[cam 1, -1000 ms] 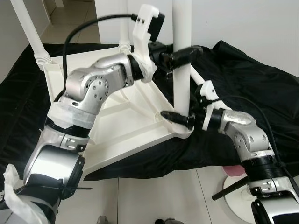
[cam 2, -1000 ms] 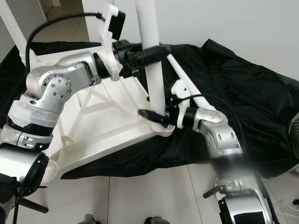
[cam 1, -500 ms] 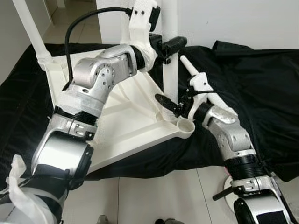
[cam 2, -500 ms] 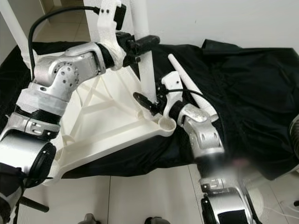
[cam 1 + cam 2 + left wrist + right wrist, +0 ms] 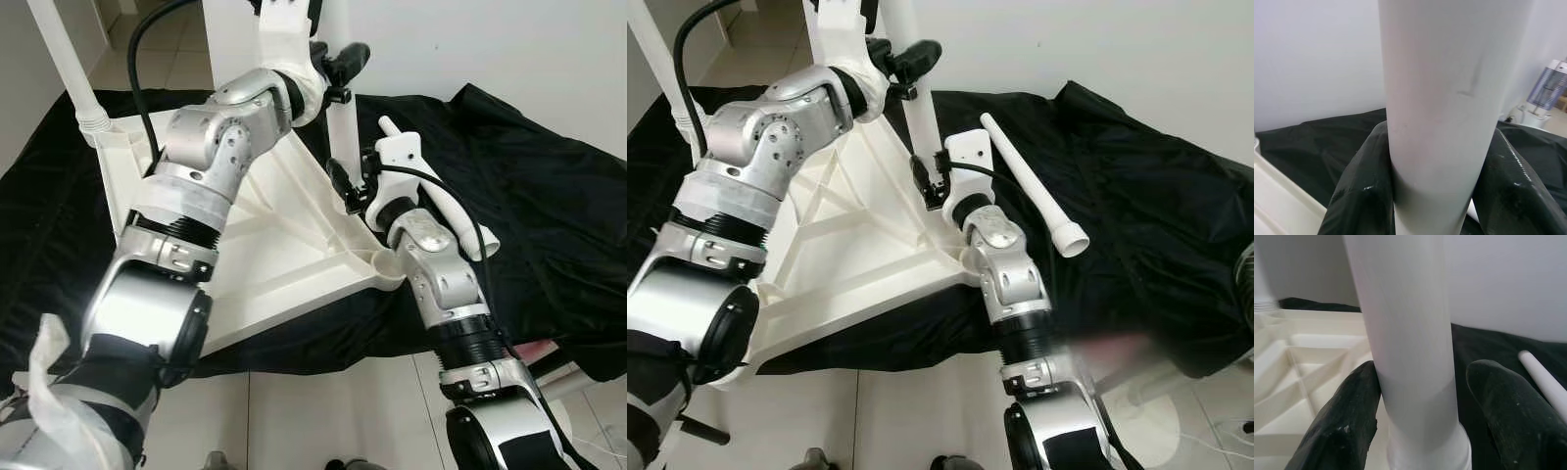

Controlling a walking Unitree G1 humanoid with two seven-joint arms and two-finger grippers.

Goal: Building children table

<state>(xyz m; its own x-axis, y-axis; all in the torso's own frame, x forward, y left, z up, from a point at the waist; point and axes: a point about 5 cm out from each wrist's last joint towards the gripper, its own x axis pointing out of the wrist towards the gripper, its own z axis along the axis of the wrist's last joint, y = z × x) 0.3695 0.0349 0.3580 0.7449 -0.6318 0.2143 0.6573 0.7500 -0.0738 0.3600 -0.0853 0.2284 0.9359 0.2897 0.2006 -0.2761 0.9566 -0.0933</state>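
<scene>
A white children's table top (image 5: 274,264) lies upside down on a black cloth. One white leg (image 5: 64,64) stands fixed at its far left corner. My left gripper (image 5: 341,73) is shut high on a second upright white leg (image 5: 345,137), both fingers (image 5: 1361,196) pressing its sides. Lower on that leg, my right gripper (image 5: 340,184) straddles it. One finger (image 5: 1347,421) touches the leg and the other stands a little off it. The near right corner socket (image 5: 388,262) holds nothing. A third leg (image 5: 1031,181) lies loose on the cloth, right of my right arm.
The black cloth (image 5: 549,196) spreads under and to the right of the table top. White floor tiles (image 5: 323,411) lie in front and a white wall stands close behind. A round white base (image 5: 1136,392) sits on the floor at lower right.
The leg stood in the near right corner socket; my left gripper has lifted it out and carried it back. My right gripper left the socket and now brackets the leg's lower part.
</scene>
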